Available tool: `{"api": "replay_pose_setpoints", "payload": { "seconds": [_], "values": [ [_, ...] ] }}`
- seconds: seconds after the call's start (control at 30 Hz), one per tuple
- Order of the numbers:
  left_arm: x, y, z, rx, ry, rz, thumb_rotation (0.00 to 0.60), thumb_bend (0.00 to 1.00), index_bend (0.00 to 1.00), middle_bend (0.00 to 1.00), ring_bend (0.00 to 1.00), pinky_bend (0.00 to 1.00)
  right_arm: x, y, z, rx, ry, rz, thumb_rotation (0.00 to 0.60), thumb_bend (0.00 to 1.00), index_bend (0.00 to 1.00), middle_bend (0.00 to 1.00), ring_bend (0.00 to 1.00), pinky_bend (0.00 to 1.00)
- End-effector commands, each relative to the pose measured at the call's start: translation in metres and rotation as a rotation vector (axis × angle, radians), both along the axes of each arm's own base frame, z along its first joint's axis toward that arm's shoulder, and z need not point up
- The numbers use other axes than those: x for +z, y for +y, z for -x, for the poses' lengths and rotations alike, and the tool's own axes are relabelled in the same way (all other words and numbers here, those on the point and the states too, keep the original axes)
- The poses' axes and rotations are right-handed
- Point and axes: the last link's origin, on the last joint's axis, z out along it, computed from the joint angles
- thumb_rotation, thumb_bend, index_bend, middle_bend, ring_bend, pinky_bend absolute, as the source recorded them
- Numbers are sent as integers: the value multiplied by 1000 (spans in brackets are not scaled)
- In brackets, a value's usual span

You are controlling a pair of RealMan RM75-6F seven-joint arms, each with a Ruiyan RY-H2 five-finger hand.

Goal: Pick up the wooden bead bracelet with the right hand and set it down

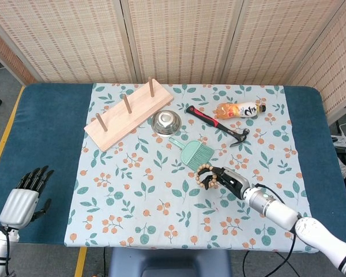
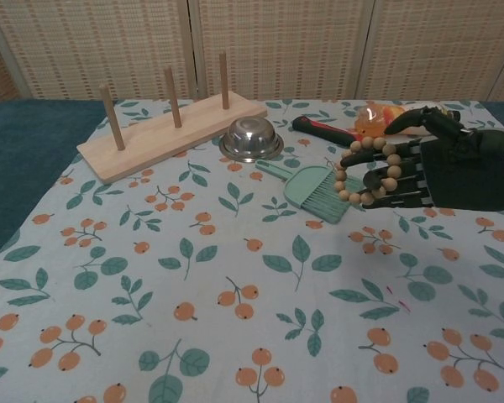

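Note:
The wooden bead bracelet is a loop of pale round beads. It hangs on the dark fingers of my right hand, lifted above the patterned cloth and just right of the green dustpan brush. The thumb is raised above the loop. My left hand rests at the table's front left, fingers spread, holding nothing.
On the leaf-print cloth stand a wooden peg board, a steel bowl, a red-handled hammer, an orange drink bottle and the green brush. Blue table surface flanks the cloth.

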Motion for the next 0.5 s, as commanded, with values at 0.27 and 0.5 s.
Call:
{"api": "replay_pose_setpoints", "payload": {
  "seconds": [0.27, 0.5],
  "values": [
    [1, 0, 0, 2, -4, -3, 600, 458, 0, 0, 0, 146, -7, 10, -2, 111, 83, 95, 0, 245, 314, 551, 265, 34],
    [2, 1, 1, 4, -4, -2, 600, 458, 0, 0, 0, 146, -20, 18, 3, 139, 110, 123, 0, 543, 511, 559, 265, 38]
  ]
}}
